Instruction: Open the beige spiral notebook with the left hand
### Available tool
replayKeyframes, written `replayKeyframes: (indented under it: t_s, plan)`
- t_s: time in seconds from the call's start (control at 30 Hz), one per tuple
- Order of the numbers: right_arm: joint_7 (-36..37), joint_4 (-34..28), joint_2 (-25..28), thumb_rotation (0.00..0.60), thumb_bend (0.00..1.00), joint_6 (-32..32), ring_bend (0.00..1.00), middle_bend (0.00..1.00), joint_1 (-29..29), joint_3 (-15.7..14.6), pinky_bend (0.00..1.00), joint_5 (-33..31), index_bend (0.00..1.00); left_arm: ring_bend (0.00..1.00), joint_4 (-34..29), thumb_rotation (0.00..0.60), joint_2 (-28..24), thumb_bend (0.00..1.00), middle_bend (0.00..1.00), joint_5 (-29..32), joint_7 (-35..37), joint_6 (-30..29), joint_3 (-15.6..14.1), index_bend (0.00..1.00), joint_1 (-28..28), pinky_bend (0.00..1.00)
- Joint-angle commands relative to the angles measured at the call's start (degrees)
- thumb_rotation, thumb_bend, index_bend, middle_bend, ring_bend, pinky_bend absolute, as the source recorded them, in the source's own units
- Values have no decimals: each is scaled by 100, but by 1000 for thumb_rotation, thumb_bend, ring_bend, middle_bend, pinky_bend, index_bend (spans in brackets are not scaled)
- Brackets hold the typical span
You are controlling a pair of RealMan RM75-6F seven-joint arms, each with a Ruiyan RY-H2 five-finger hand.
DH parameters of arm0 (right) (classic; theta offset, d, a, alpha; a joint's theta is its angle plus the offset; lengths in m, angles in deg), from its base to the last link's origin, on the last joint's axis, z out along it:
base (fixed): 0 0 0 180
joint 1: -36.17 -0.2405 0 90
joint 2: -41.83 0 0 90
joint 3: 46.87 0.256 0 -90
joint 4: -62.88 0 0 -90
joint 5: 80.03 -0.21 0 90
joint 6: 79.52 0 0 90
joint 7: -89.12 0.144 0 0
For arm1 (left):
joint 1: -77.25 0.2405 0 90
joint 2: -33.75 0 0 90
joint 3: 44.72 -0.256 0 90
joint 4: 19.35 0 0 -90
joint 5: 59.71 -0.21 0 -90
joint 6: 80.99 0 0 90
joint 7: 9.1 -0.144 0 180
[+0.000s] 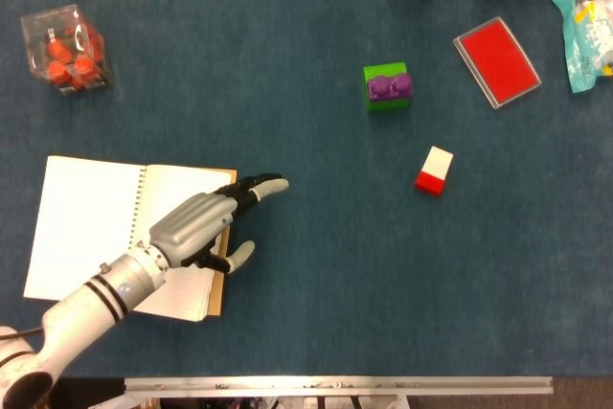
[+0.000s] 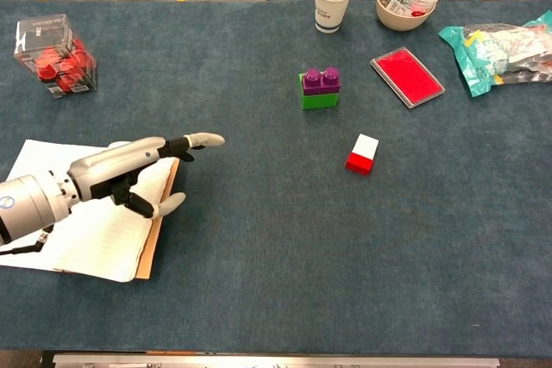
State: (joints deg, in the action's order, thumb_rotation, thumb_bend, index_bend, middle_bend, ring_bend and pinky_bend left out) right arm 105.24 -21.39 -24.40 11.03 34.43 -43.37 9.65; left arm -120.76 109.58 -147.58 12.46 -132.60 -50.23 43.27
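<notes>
Notebook (image 1: pixel 91 222) lying open, left hand (image 1: pixel 196 227) over right page

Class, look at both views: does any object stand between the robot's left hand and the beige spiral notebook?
Nothing visible does. The left hand is directly over the right page of the open notebook; other objects sit far off.

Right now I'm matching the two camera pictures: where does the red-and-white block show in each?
Head view: red-and-white block, right of centre, below the green-and-purple brick.
Chest view: the block sits right of centre, again below and right of that brick.
Shared landmark: the green-and-purple brick.
</notes>
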Motion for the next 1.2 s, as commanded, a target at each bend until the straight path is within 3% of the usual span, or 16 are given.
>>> replayKeyframes:
  t_s: [0.03, 0.23, 0.43, 0.77, 1.2]
  plan:
    - [-1, -5, -1, 600, 395, -10, 212, 301, -7, -2, 291, 3, 309, 0, -264, 600, -274, 485, 0, -155, 46, -149, -53, 0, 44, 113]
    - [8, -7, 5, 600, 395, -20, 211, 301, -19, 1, 291, 6, 309, 0, -209, 600, -748, 483, 0, -351, -476, -386, -86, 0, 92, 113]
    - [0, 3, -2, 600, 395, -45, 211, 301, -26, -13, 291, 12, 309, 0, 130, 600, -992, 483, 3, -329, -753, -301, -351, 0, 233, 113]
    - [-72, -67, 34, 600, 395, -44, 211, 301, -33, -14, 291, 21, 309, 0, 550, 600, -821, 482, 9, -502, -943, -297, -777, 0, 576, 113]
    - [-35, -50, 46, 600, 395, -29, 211, 301, -13, -18, 291, 1, 309, 0, 778, 600, -259, 483, 10, -342, -1341, -180, -652, 0, 674, 113]
